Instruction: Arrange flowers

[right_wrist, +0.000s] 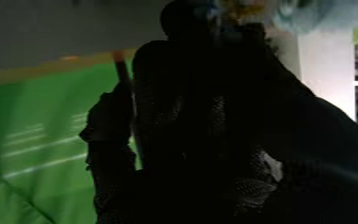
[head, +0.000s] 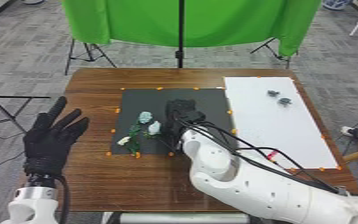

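1. Currently, in the head view, the left hand (head: 49,142), outstretched with its fingers spread, holds nothing; it sits left of the black mat (head: 140,97).
2. Right hand (head: 182,111): over the mat. Its fingers are partly apart; I cannot tell whether it is clamped on anything.
3. Flowers on the mat: farther pale blue bloom (head: 145,117), nearer pale blue bloom (head: 154,128), white bloom (head: 125,141); green stems (head: 134,137).
4. Governing relation: this group lies to the left of the right hand and slightly nearer me. The nearer blue bloom is just beside the glove; whether they touch, I cannot tell. Long axis of the greenery: roughly near-to-far, blooms mostly at the far end. The right hand is the nearer of the two, so I judge a short leftward move would suit, with care not to brush the petals.
5. Blue-grey bloom (head: 273,93) and its darker companion (head: 285,101): on the white sheet (head: 278,130), well apart from the mat's group.
6. Right wrist view: a pale blue shape (right_wrist: 310,15), probably a bloom, beyond the dark glove; green cloth (right_wrist: 38,120) behind.
7. Brands, labels, writing: none I can make out.
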{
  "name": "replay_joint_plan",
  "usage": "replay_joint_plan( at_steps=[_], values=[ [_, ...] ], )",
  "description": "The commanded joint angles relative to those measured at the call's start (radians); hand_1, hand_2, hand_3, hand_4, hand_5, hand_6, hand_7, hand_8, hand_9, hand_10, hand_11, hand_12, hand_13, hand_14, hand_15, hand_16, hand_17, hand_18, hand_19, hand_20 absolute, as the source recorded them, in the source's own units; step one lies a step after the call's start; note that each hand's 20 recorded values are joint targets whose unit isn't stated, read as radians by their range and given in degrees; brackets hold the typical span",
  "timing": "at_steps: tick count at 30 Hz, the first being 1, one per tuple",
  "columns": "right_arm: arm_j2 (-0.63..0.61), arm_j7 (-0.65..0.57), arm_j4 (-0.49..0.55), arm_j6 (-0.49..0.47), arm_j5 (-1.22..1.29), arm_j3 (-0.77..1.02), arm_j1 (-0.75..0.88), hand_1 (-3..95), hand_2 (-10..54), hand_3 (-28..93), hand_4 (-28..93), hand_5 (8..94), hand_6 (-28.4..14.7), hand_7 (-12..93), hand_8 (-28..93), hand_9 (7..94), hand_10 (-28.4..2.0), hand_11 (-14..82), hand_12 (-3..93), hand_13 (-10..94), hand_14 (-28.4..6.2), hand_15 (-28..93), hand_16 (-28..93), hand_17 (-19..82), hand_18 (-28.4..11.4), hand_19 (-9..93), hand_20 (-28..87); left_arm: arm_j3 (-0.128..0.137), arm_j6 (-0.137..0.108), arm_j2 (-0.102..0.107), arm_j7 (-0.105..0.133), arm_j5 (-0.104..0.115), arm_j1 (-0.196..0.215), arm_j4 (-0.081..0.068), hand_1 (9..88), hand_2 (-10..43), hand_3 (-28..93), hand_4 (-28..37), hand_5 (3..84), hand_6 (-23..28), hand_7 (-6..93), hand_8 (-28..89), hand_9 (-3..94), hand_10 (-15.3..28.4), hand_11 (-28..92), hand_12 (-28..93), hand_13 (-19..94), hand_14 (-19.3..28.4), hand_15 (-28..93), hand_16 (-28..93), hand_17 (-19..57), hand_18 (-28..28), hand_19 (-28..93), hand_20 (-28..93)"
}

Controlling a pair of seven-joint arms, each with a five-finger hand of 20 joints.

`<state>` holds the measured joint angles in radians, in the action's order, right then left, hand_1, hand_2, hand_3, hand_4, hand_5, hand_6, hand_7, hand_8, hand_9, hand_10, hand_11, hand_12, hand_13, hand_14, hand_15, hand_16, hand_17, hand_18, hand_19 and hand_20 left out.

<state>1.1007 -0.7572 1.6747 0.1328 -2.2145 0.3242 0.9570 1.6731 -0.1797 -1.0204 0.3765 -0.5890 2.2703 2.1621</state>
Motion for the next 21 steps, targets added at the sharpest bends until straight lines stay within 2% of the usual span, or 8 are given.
replay_joint_plan(
  at_steps=[1,5,6,9,13,19,20,21],
  values=[
    [-0.026,0.028,0.055,-0.019,-0.064,0.009,0.026,44.6,-9.5,74,-28,76.8,1.4,16,-2,75.0,-11.2,24.5,18.0,62,-9.9,72,17,22,-23.4,84,54,0.0,0.006,-0.003,-0.006,-0.001,0.008,-0.003,16.0,10.0,73,-28.3,31.0,4.4,11.8,-11,29.9,18.5,21,11,23,28.4,50,-8,-8.2,28.4,50,26],
    [-0.037,0.016,0.061,0.004,-0.067,0.006,0.012,39.6,-9.5,77,-28,75.0,1.3,15,-7,73.7,-12.0,25.7,16.1,61,-10.9,73,17,22,-23.8,84,55,-0.001,0.009,-0.01,-0.01,-0.005,0.001,-0.005,16.1,10.0,73,-28.3,31.3,4.7,11.5,-11,30.0,18.5,21,11,23,28.4,50,-8,-8.2,28.4,50,26],
    [-0.038,0.016,0.058,0.008,-0.064,0.001,0.002,38.8,-9.5,78,-28,74.4,1.3,15,-10,73.4,-12.3,25.7,16.0,60,-11.1,73,16,22,-23.9,84,55,-0.004,0.003,-0.001,0.002,0.002,0.008,-0.003,16.1,9.9,73,-28.3,31.4,4.8,11.5,-11,30.0,18.6,21,11,23,28.4,50,-8,-8.2,28.4,50,26],
    [-0.044,0.003,0.051,0.024,-0.065,-0.007,-0.013,37.4,-9.5,78,-28,73.1,1.1,16,-13,71.8,-13.1,25.7,15.9,59,-11.7,74,16,21,-24.3,84,55,-0.007,0.007,-0.005,0.001,-0.001,0.006,-0.004,16.1,9.9,73,-28.3,31.6,4.9,11.5,-11,30.0,18.6,21,11,23,28.4,50,-8,-8.3,28.4,50,26],
    [-0.057,-0.02,0.051,0.04,-0.056,-0.01,-0.028,37.6,-9.5,79,-28,73.0,1.0,16,-13,71.6,-13.2,25.8,15.8,58,-12.0,74,16,21,-24.5,84,55,-0.01,0.007,-0.004,0.014,-0.003,0.012,-0.003,16.2,9.8,73,-28.3,31.6,5.0,11.4,-11,30.0,18.6,21,11,23,28.4,50,-8,-8.3,28.4,50,26],
    [-0.075,-0.017,0.059,0.014,-0.049,-0.003,-0.03,38.1,-9.5,79,-28,73.0,0.8,15,-13,71.2,-13.3,25.7,15.7,58,-12.3,74,15,21,-24.7,84,55,-0.018,-0.008,0.015,0.036,0.014,0.022,0.001,16.4,9.8,73,-28.3,31.6,5.1,11.3,-10,30.0,18.6,21,11,23,28.4,50,-8,-8.3,28.4,50,26],
    [-0.077,-0.013,0.057,0.017,-0.044,0.001,-0.029,38.1,-9.5,79,-28,73.0,0.8,15,-13,70.9,-13.2,25.7,15.7,58,-12.3,74,15,21,-24.7,84,55,-0.018,-0.009,0.01,0.035,0.013,0.021,0.0,16.3,9.7,73,-28.3,31.6,5.1,11.3,-10,30.0,18.6,21,11,23,28.4,50,-8,-8.3,28.4,50,26],
    [-0.084,-0.014,0.055,0.027,-0.035,0.004,-0.035,38.1,-9.5,79,-28,72.9,0.8,15,-13,70.7,-13.2,25.7,15.7,58,-12.4,74,15,21,-24.6,84,55,-0.022,-0.014,0.013,0.046,0.018,0.025,0.001,16.3,9.7,73,-28.3,31.6,5.1,11.3,-10,30.0,18.7,21,11,23,28.4,50,-8,-8.3,28.4,50,26]
  ],
)
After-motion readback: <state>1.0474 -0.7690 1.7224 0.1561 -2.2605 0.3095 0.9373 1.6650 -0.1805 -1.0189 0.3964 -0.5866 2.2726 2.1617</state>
